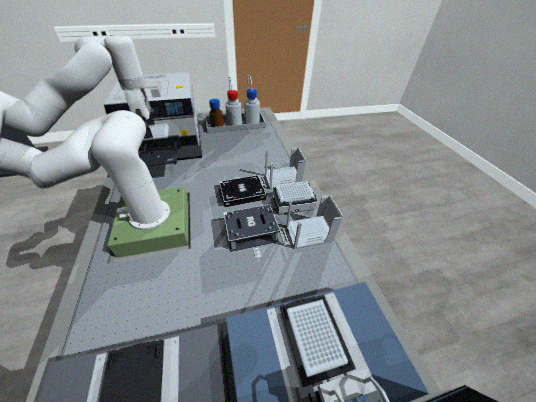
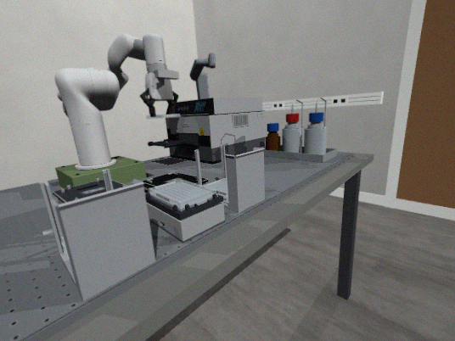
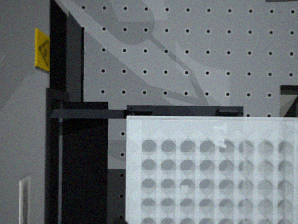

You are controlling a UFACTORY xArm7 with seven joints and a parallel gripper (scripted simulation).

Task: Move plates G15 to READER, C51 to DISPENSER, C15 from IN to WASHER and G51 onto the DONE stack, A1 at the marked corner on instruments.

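Note:
My gripper (image 2: 159, 109) is shut on a white well plate (image 2: 158, 114) (image 3: 210, 170) and holds it level in the air at the front of the READER (image 1: 172, 102) (image 2: 221, 123). The plate's label does not show. In the wrist view the READER's black tray frame (image 3: 75, 150) lies below the plate and to its left. Another white plate (image 1: 295, 192) (image 2: 180, 192) sits on the SHAKER. A third plate (image 1: 316, 337) lies in the blue WASHER at the front. The dark nest of the DISPENSER (image 1: 132, 370) at the front left is empty.
Two tall grey stack racks (image 1: 299, 159) (image 1: 332, 210) flank the SHAKER. The black nests N6 (image 1: 242, 190) and RG (image 1: 250, 222) are empty. Three bottles (image 1: 232, 110) stand at the back. The arm's green base (image 1: 150, 235) is on the left.

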